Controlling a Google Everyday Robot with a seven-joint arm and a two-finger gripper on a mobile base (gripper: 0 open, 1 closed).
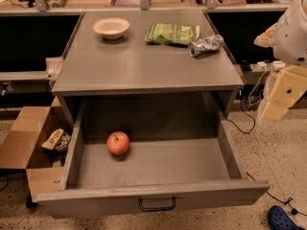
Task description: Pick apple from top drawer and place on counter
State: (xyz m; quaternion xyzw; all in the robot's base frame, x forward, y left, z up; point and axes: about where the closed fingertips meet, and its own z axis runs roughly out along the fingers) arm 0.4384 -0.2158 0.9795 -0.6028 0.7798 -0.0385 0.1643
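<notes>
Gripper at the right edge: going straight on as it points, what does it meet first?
The gripper hangs right of the counter, pointing down and slightly left. Straight on, it would probably meet the floor beside the top drawer, not the apple; depth is unclear.

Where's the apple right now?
In the camera view, the apple lies in the open top drawer, back left, below the counter; the gripper hangs at the right edge, outside the drawer.

A speckled floor (288,157) lies under warm light, with an open cardboard box (26,145) at left and a blue shoe (282,219) at lower right. Black cables (250,124) trail at right, below a cluttered back bench (96,3). The tool (278,102) hangs at the right edge.
</notes>
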